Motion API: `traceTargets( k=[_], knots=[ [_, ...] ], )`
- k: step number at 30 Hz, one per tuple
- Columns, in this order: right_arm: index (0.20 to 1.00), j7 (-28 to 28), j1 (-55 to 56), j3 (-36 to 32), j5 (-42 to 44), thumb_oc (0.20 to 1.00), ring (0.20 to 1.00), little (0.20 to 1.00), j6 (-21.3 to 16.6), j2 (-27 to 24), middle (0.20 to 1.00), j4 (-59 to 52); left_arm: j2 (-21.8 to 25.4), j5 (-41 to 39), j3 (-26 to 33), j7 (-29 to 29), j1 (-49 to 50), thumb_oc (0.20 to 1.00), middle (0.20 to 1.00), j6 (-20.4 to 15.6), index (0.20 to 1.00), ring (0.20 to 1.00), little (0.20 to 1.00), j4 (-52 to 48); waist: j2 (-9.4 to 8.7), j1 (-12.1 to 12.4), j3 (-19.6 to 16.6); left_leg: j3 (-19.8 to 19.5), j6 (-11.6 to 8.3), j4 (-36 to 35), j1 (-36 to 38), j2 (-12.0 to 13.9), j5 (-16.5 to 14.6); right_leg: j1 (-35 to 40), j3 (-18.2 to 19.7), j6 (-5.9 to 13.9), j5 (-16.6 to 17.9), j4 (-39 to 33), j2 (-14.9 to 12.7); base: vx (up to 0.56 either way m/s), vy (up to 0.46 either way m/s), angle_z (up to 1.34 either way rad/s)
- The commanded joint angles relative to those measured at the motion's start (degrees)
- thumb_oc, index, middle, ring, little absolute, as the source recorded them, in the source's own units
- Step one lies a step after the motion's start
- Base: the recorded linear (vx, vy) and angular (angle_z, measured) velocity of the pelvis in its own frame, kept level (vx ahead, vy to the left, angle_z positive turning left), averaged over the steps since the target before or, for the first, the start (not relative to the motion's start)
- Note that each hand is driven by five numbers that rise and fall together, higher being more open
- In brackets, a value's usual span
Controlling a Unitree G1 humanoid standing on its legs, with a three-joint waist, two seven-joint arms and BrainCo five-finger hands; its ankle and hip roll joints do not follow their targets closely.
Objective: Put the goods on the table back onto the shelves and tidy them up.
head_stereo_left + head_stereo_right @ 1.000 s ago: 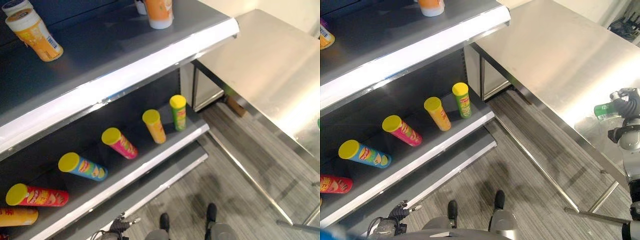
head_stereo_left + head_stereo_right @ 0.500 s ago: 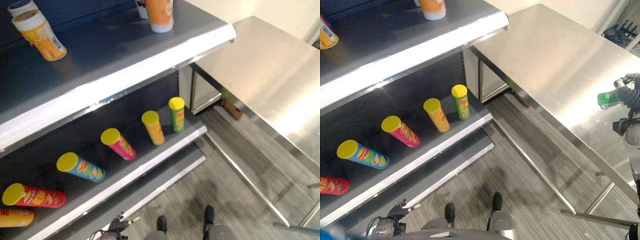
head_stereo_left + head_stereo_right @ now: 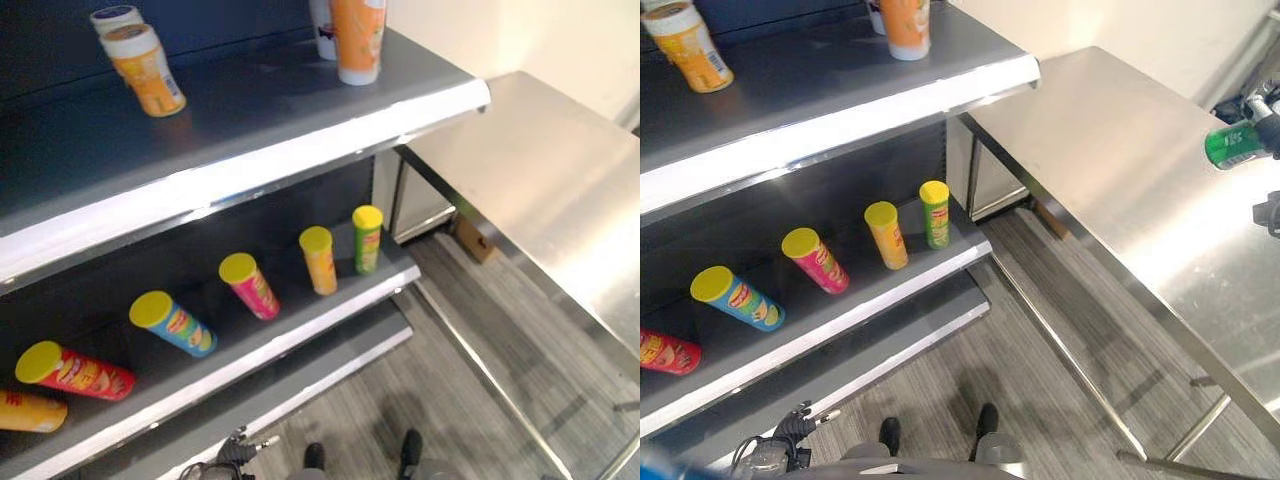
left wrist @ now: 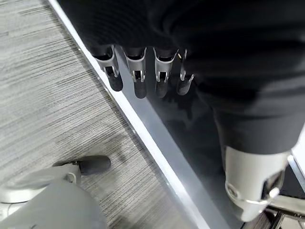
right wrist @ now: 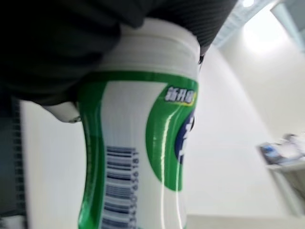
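1. Green-and-white bottle (image 3: 1232,143) was held up over the far right side of the steel worktop (image 3: 1120,170), well apart from the shelves.
2. Upper shelf (image 3: 250,120) had bare surface between the orange jars (image 3: 145,68) and the orange container (image 3: 358,40) by its right end; its white front edge met the worktop's corner.
3. Lower shelf (image 3: 300,320) carried a row of yellow-lidded tubes (image 3: 250,285).
4. Right robot hand (image 5: 57,47) was clenched round the bottle's cap end.
5. Left robot hand (image 4: 138,71) hung relaxed, fingers straight, holding nothing.
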Motion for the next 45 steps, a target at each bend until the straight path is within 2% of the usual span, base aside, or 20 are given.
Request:
traceTargets(
  k=[1, 4, 6, 8, 9, 11, 12, 13, 19, 23, 26, 31, 36, 45],
  knots=[
    [0.200, 0.4, -4.6, -0.7, 4.2, 0.200, 0.200, 0.200, -3.4, -4.4, 0.200, -1.5, 5.1, -2.1, -0.3, 0.0, -1.8, 1.000, 1.000, -2.0, 1.000, 1.000, 1.000, 0.8, -2.61, 1.8, -1.4, 0.0, -6.02, 3.9, -2.1, 5.3, -2.1, 1.8, 0.1, 0.20, -14.3, 4.2, 1.3, -0.04, -0.134, 0.38],
    [0.200, 1.1, -7.3, 0.8, 5.8, 0.200, 0.200, 0.200, -4.7, -6.6, 0.200, -3.4, 5.1, -2.9, 0.1, -0.1, -1.2, 1.000, 1.000, -2.3, 1.000, 1.000, 1.000, 0.7, -2.77, 3.2, -0.6, -2.5, -7.47, 4.0, -3.2, 6.5, -0.6, 2.8, -1.4, -1.08, -15.6, 3.8, 3.1, -0.06, -0.193, 0.52],
    [0.200, 1.4, -8.6, 1.2, 6.4, 0.200, 0.200, 0.200, -5.4, -8.1, 0.200, -4.7, 5.3, -3.3, 0.2, 0.2, -1.4, 1.000, 1.000, -2.5, 1.000, 1.000, 1.000, 0.8, -2.96, 4.3, 0.5, -4.1, -8.59, 4.4, -5.1, 6.8, 2.0, 2.9, -2.8, -1.40, -16.0, 3.6, 3.4, -0.10, -0.118, 0.46],
    [0.200, 2.1, -9.5, 1.5, 7.3, 0.200, 0.200, 0.200, -5.7, -9.2, 0.200, -5.3, 5.1, -3.6, 0.5, 0.2, -1.6, 1.000, 1.000, -2.7, 1.000, 1.000, 1.000, 1.0, -3.06, 4.4, 0.8, -4.1, -8.82, 4.0, -6.7, 7.0, 2.9, 2.8, -4.7, -1.69, -16.3, 3.7, 3.2, -0.09, -0.081, 0.46],
    [0.200, 2.2, -10.0, 1.6, 7.6, 0.200, 0.200, 0.200, -5.9, -10.0, 0.200, -6.0, 4.9, -3.5, 0.5, 0.4, -1.9, 1.000, 1.000, -2.7, 1.000, 1.000, 1.000, 1.2, -3.21, 4.5, 1.2, -2.8, -8.70, 4.1, -7.9, 7.3, 3.9, 3.0, -5.9, -1.63, -16.4, 3.6, 3.0, -0.08, -0.034, 0.72],
    [0.200, 2.5, -10.6, 2.2, 7.6, 0.200, 0.200, 0.200, -5.7, -10.9, 0.200, -6.3, 4.5, -3.6, 0.6, 0.2, -2.0, 1.000, 1.000, -2.8, 1.000, 1.000, 1.000, 0.9, -3.20, 4.2, 1.1, 2.7, -7.86, 3.7, -8.6, 8.7, 4.9, 2.9, -7.7, -1.60, -16.4, 3.6, 2.5, -0.06, -0.008, 0.70],
    [0.200, 2.5, -10.8, 2.4, 7.5, 0.200, 0.200, 0.200, -5.7, -10.9, 0.200, -6.2, 4.4, -3.6, 0.6, 0.2, -2.0, 1.000, 1.000, -2.8, 1.000, 1.000, 1.000, 0.9, -3.19, 4.2, 1.1, 2.8, -7.86, 3.7, -8.6, 8.7, 4.9, 2.9, -7.7, -1.60, -16.4, 3.6, 2.5, 0.05, -0.040, 0.62],
    [0.200, 2.8, -11.8, 3.6, 7.4, 0.200, 0.200, 0.200, -5.5, -11.2, 0.200, -6.4, 4.1, -3.8, 1.1, 0.2, -1.7, 1.000, 1.000, -2.8, 1.000, 1.000, 1.000, 0.9, -3.34, 4.4, 0.8, 6.0, -8.50, 3.9, -7.4, 10.1, 3.9, 3.6, -7.6, -1.82, -17.4, 3.8, 2.6, 0.07, -0.023, 0.58],
    [0.200, 3.5, -18.1, 10.0, 8.4, 0.200, 0.200, 0.200, -5.2, -11.0, 0.200, -5.1, 4.0, -5.1, 2.5, 0.9, -1.1, 1.000, 1.000, -3.2, 1.000, 1.000, 1.000, 0.9, -3.36, 4.5, 0.3, 9.4, -8.31, 4.5, -5.5, 11.9, 3.4, 3.1, -10.0, -1.60, -16.8, 4.9, 1.1, 0.01, 0.040, 0.26],
    [0.200, 3.7, -22.4, 14.0, 8.7, 0.200, 0.200, 0.200, -4.7, -10.5, 0.200, -4.8, 3.8, -5.4, 3.1, 1.0, -0.6, 1.000, 1.000, -2.9, 1.000, 1.000, 1.000, 1.2, -3.15, 5.1, -0.5, 11.9, -7.61, 4.6, -5.7, 10.7, 3.0, 3.5, -12.2, -0.97, -16.1, 4.9, -0.1, 0.03, 0.090, 0.20],
    [0.200, 3.6, -24.4, 16.2, 8.0, 0.200, 0.200, 0.200, -4.1, -9.5, 0.200, -4.9, 4.0, -5.3, 3.9, 1.2, -0.3, 1.000, 1.000, -2.6, 1.000, 1.000, 1.000, 1.8, -3.63, 5.7, -0.5, 11.5, -7.25, 5.6, -6.1, 9.6, 2.0, 4.2, -13.1, -0.34, -15.4, 5.4, -1.4, 0.06, 0.137, 0.36],
    [0.200, 3.2, -24.4, 16.0, 7.1, 0.200, 0.200, 0.200, -3.5, -8.7, 0.200, -5.9, 4.1, -4.4, 4.2, 1.3, -0.4, 1.000, 1.000, -2.2, 1.000, 1.000, 1.000, 3.0, -4.26, 6.5, -1.0, 10.3, -5.99, 5.4, -6.9, 6.9, 0.1, 4.4, -14.4, 1.26, -14.2, 6.3, -4.2, 0.04, 0.150, 0.27],
    [0.200, 2.9, -23.6, 15.1, 6.1, 0.200, 0.200, 0.200, -2.7, -8.1, 0.200, -6.6, 5.0, -3.3, 4.1, 1.7, -1.3, 1.000, 1.000, -2.0, 1.000, 1.000, 1.000, 4.2, -5.66, 7.0, -1.6, 9.1, -4.22, 6.2, -8.0, 3.3, -2.0, 4.1, -15.0, 3.44, -12.2, 7.3, -7.9, 0.04, 0.181, 0.14],
    [0.200, 2.7, -23.7, 16.4, 4.1, 0.200, 0.200, 0.200, -1.8, -6.6, 0.200, -7.3, 6.7, -3.4, 4.6, 2.3, -2.3, 1.000, 1.000, -2.1, 1.000, 1.000, 1.000, 4.0, -8.18, 7.6, -1.5, 8.9, -1.33, 6.2, -8.7, -1.4, -4.4, 2.7, -15.0, 6.67, -8.4, 8.6, -12.8, 0.01, 0.167, 0.08]
  ],
)
